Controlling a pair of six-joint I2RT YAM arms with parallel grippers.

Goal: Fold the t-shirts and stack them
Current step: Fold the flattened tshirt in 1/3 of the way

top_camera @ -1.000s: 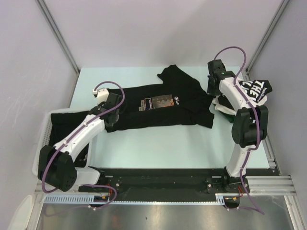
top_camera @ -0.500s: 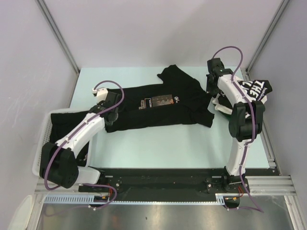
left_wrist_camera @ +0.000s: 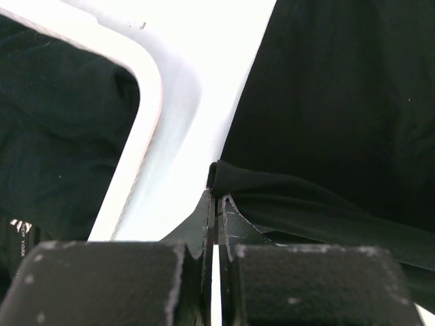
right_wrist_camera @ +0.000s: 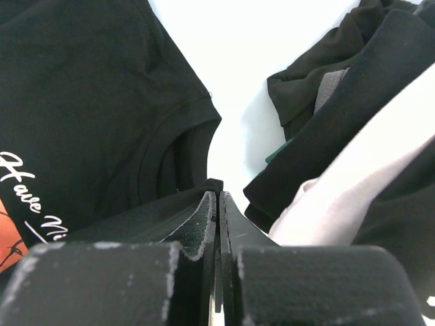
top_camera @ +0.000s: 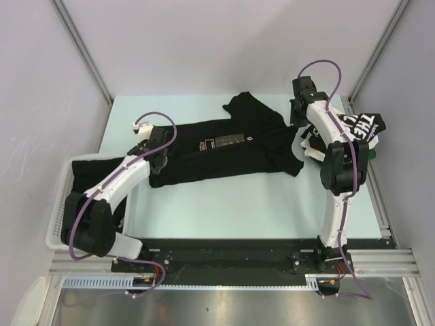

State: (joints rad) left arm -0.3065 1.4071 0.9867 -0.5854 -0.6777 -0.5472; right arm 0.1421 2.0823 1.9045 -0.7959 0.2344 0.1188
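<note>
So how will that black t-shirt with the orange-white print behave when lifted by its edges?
Probably floppy: the black cotton t-shirt with the orange-white chest print lies wrinkled, its edge bunched in the left jaws. Likely light, being thin fabric. Lifted, the middle should sag between the pinched ends.

A spread t-shirt (top_camera: 231,153) lay across the middle of the table (top_camera: 224,204), running left to right, one sleeve pointing to the far side. My left claw (left_wrist_camera: 216,190) gripped a fold at its left end, and my right claw (right_wrist_camera: 217,197) gripped its right end. The basket (top_camera: 56,224) sat at the table's near left, just beside my left claw, with another shirt (top_camera: 88,170) in it. The pile of t-shirts (top_camera: 367,128) lay at the table's right edge, just right of my right claw.
</note>
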